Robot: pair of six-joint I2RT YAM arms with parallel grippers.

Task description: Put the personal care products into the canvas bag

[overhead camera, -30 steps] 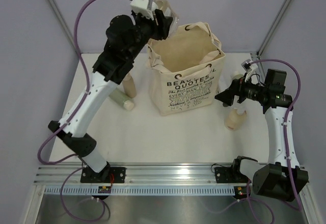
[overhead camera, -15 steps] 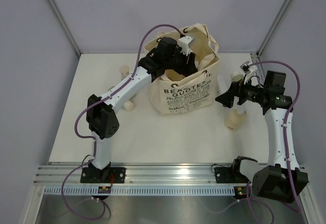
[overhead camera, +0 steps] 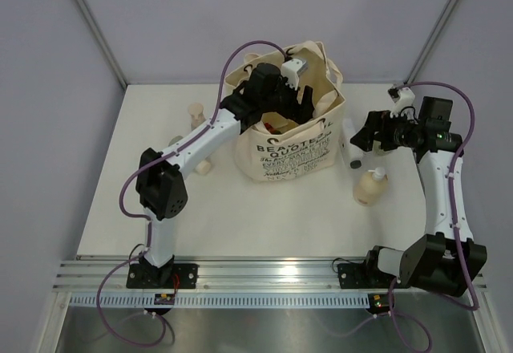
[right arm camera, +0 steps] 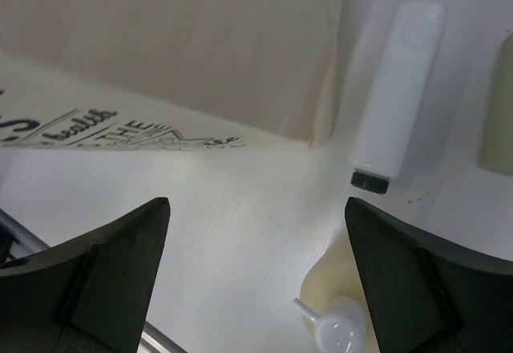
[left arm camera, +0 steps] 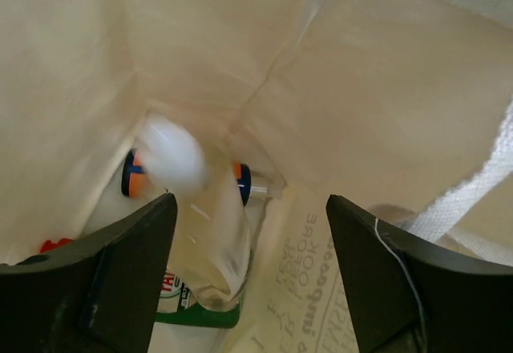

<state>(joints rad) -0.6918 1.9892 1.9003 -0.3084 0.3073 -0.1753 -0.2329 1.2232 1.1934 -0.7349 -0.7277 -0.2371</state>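
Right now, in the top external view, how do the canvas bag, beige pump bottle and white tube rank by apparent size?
1. canvas bag, by far the largest.
2. beige pump bottle, wider.
3. white tube, about as long but much slimmer, so second and third are close.

One canvas bag (overhead camera: pixel 292 148). Left of it, two products — cream bottle (overhead camera: pixel 195 113), capped tube (overhead camera: pixel 203 165). Right of it, three — white tube (overhead camera: pixel 353 148), beige pump bottle (overhead camera: pixel 369 188), sage-green tube (right arm camera: pixel 498 104). Inside it, more, too blurred to count.

Crowded canvas bag (overhead camera: pixel 296 148) mouth, open table (overhead camera: pixel 240 208) in front.
Left gripper (overhead camera: pixel 293 90) fills the bag opening; white tube (overhead camera: pixel 350 146) sits between bag and right gripper (overhead camera: pixel 358 136), beige pump bottle in front of that gripper.
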